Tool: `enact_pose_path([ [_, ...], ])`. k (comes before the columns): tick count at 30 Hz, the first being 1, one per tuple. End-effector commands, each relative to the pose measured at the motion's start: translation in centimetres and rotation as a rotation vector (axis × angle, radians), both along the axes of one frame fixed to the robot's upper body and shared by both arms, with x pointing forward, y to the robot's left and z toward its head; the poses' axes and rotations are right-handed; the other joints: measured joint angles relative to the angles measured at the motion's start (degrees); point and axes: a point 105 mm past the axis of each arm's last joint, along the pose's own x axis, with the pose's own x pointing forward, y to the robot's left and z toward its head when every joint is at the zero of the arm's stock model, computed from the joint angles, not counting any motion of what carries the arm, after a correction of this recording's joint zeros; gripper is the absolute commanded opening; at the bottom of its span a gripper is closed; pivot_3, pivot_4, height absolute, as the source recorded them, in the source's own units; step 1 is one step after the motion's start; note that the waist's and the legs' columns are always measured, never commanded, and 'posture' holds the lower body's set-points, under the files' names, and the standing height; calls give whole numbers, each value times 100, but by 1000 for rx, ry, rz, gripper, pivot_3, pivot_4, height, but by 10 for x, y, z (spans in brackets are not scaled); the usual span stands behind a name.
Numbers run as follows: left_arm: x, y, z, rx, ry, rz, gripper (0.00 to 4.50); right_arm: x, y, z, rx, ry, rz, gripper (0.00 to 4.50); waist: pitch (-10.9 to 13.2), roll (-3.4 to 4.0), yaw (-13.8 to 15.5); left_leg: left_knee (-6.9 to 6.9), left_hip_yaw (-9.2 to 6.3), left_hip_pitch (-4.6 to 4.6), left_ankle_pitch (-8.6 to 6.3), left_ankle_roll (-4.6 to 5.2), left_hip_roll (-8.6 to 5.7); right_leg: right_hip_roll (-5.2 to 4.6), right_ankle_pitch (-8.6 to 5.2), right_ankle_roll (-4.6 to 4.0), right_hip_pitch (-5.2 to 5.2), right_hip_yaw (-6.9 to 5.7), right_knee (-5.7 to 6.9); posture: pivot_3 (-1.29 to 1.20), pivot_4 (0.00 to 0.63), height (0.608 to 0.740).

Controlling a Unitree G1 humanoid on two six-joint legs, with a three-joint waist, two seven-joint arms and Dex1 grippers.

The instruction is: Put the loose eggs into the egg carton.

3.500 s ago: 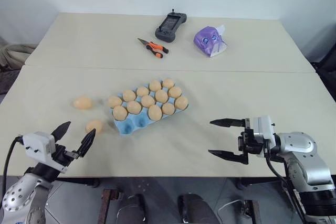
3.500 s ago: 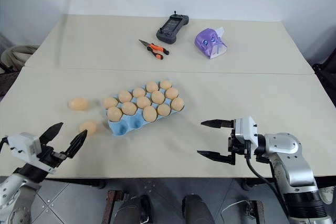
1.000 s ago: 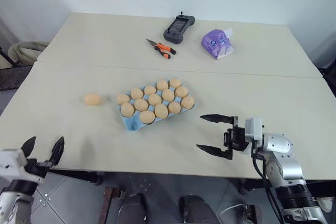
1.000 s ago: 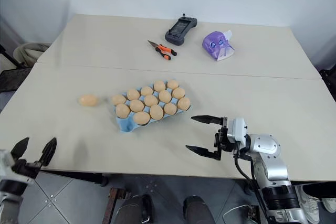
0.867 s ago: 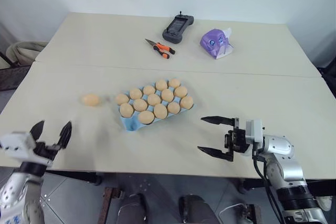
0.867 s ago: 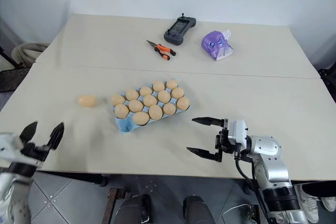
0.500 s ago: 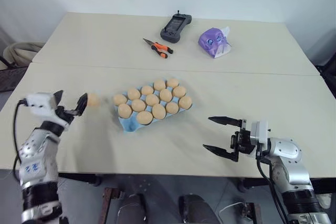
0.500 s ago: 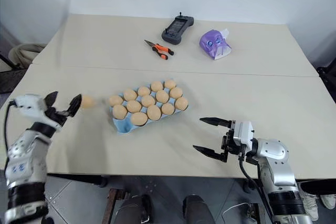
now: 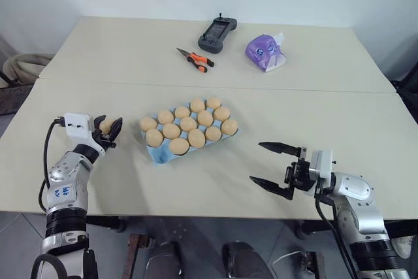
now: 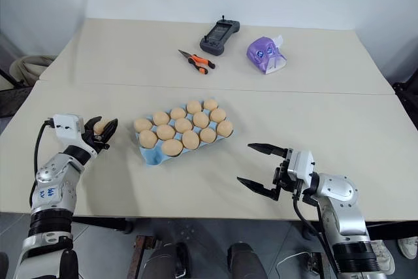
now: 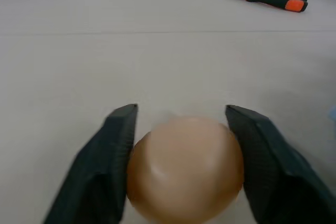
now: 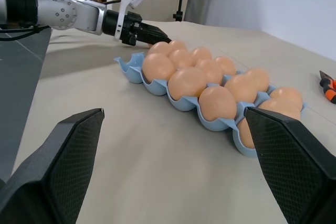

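- One loose egg (image 9: 105,125) is what we see outside the carton (image 9: 159,156), and our L gripper (image 9: 110,130) has just reached it: a sec ago the L arm hovered near the table edge w/ fingers spread, now it's at the egg, left of the carton.
- L fingers have narrowed onto the egg; wrist view shows both pads against its sides. We read that as gripped. Can't tell if it's off the table yet.
- R gripper (image 9: 273,169) has stayed wide, holding nothing, hovering right of the carton, well apart from it.
- Carton: we count 14 eggs seated; near-left cup looks free, so there's room.
- Meaning: grasp step looks done; next is carry right to the free cup. Risk: round egg may slip if the squeeze is off-centre.
- Pliers (image 9: 192,60), controller (image 9: 216,34), purple pouch (image 9: 264,52) sit far back, not in our way.
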Motion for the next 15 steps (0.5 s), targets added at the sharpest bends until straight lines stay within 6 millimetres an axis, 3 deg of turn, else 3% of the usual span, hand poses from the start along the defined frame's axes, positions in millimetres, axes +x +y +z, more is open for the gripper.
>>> enact_pose_path([
  [1,-9,4,15,29,-51,-17,2074,-1,3,8,12,-39,8,4500,0,0,-2,-1,0,0,2,1,0,-1,0,0,0,0,1,0,150,740],
  [4,-22,-8,40,24,-158,-137,2074,1,2,9,10,-41,4,4500,0,0,-1,-3,-2,1,5,-1,2,-6,0,0,-2,-2,4,0,150,740],
  [8,-49,-50,67,104,-248,-460,2074,3,-4,10,-4,-39,-5,4500,0,0,7,-9,-3,-1,5,-5,2,-8,0,-1,-1,-6,0,0,150,740],
  [12,-67,-89,52,171,-130,-712,2074,3,-4,9,-9,-36,-7,4500,0,9,11,-17,-3,1,2,-9,-9,-7,-1,-2,5,-5,-8,0,150,740],
  [15,-71,-98,34,188,-59,-770,2074,3,-2,10,-5,-38,-8,4500,0,14,7,-19,-1,3,-6,-11,-21,-13,0,-1,6,-1,-13,0,150,740],
])
